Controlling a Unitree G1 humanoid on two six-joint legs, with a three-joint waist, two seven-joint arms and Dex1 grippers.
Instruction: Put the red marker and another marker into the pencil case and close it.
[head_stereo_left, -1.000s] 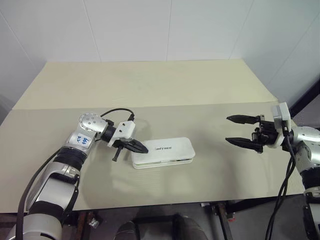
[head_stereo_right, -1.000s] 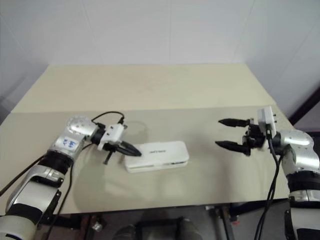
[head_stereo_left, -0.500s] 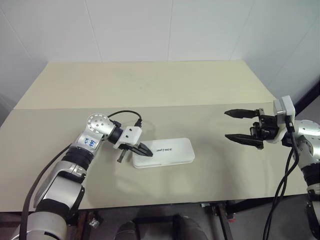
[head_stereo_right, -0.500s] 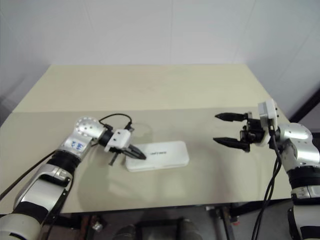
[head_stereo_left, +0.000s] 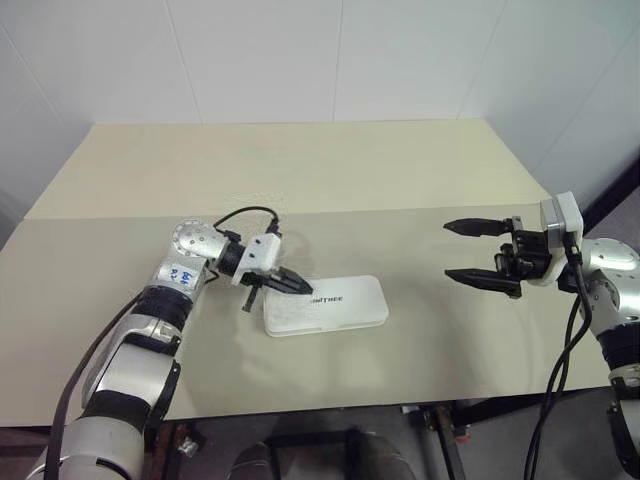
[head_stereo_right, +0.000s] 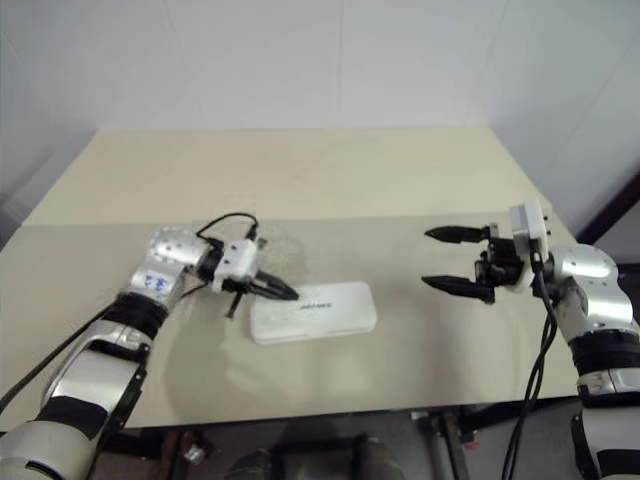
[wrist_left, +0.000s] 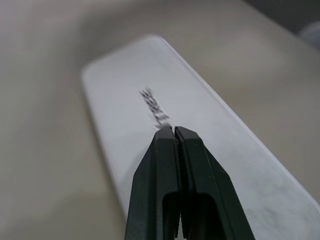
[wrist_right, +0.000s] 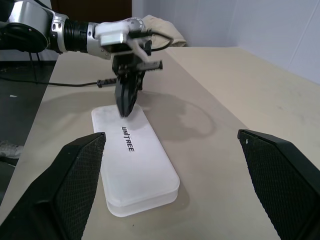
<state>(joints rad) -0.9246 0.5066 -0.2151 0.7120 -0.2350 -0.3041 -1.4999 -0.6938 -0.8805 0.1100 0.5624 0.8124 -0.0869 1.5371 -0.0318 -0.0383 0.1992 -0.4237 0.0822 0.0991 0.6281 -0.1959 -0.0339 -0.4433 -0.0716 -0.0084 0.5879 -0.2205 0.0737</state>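
Note:
The pencil case (head_stereo_left: 340, 305) lies flat on the table with its white lid down and a dark logo (wrist_right: 128, 140) on top. My left gripper (head_stereo_left: 306, 289) is shut, with nothing between its fingers. Its tip (wrist_left: 173, 129) points down at the left end of the lid, beside the logo; I cannot tell whether it touches. My right gripper (head_stereo_left: 448, 250) is open and empty, hovering well to the right of the case, its fingers (wrist_right: 75, 172) pointing toward it. The red marker and the other marker are out of view.
The beige table (head_stereo_left: 300, 170) stretches back to a white wall. Its front edge (head_stereo_left: 330, 408) runs close below the case. A black cable (head_stereo_left: 240, 213) loops over my left wrist.
My left gripper, still shut, has risen a little and moved right, from the case's left edge to over its lid. The right gripper has stayed open and barely shifted.

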